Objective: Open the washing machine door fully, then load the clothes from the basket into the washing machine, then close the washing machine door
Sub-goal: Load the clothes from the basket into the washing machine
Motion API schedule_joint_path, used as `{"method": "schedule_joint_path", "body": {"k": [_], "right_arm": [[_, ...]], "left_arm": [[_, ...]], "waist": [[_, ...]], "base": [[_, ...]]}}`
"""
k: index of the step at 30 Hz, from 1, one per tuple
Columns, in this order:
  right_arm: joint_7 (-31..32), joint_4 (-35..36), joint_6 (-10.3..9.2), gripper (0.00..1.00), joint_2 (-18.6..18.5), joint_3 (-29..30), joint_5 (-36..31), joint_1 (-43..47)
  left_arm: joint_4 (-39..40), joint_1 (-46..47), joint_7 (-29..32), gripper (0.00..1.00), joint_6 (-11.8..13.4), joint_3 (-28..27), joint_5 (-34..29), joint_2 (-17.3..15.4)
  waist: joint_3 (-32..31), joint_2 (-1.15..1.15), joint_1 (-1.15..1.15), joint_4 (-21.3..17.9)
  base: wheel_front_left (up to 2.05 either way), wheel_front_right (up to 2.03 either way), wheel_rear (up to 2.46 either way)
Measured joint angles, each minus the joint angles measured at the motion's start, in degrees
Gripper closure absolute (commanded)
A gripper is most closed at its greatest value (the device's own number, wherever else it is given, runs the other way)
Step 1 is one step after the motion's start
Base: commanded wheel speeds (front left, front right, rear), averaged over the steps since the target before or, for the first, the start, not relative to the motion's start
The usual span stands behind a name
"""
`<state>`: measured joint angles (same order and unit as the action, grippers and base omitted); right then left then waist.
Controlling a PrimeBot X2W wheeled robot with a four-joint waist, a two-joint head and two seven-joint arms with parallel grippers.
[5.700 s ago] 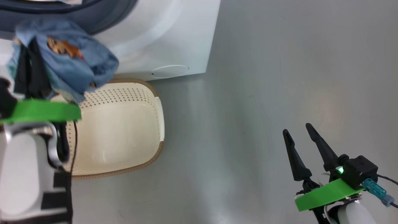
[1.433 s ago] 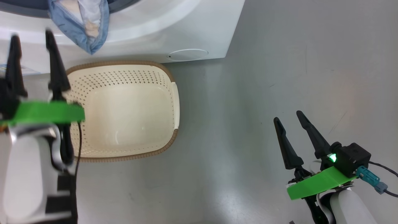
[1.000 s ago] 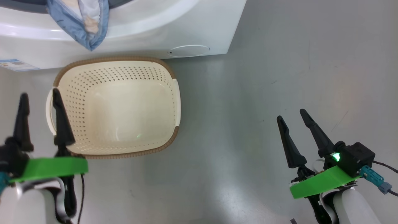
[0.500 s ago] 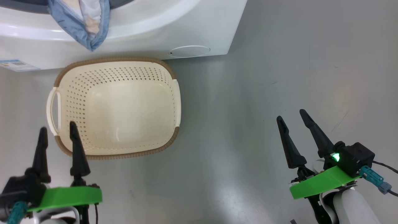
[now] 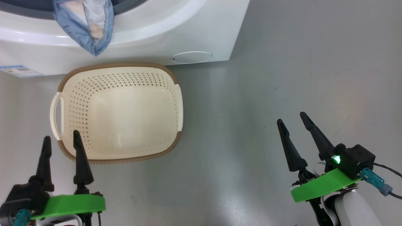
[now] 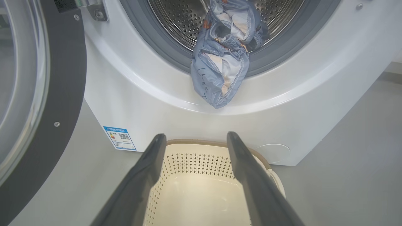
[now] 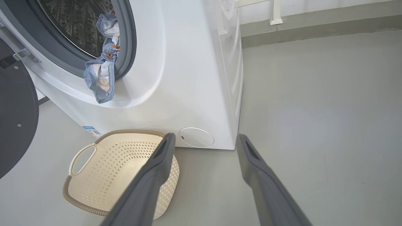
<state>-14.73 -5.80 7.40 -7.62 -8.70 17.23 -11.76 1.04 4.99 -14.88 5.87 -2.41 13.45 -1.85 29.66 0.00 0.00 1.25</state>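
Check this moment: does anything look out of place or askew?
Yes. The clothes spill out of the washing machine, draped over its grey ring and down the white front; closing the door would likely trap them.

Washing machine door (image 6: 62, 94) runs off the left wrist view's left edge, the clothes (image 5: 86, 26) are clipped at the head view's top, and the blue label (image 6: 119, 138) carries print too small to read.
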Motion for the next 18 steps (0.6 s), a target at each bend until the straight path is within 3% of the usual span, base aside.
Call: {"method": "schedule_joint_path", "body": {"k": [11, 18], "right_arm": [[0.0, -0.4, 0.00, 0.00, -0.1, -0.4, 0.0, 0.0], [0.0, -0.6, 0.00, 0.00, -0.1, -1.4, 0.0, -0.5]], "left_arm": [[-2.1, 4.4, 0.0, 0.00, -1.6, 0.1, -0.1, 0.0], [-9.2, 15.8, 0.5, 0.00, -3.2, -0.2, -1.7, -2.1]], "waist": [[0.4, 0.00, 0.00, -0.1], [0.8, 0.00, 0.00, -1.1]], "base": [[0.00, 0.00, 0.00], [0.00, 0.00, 0.00]]}}
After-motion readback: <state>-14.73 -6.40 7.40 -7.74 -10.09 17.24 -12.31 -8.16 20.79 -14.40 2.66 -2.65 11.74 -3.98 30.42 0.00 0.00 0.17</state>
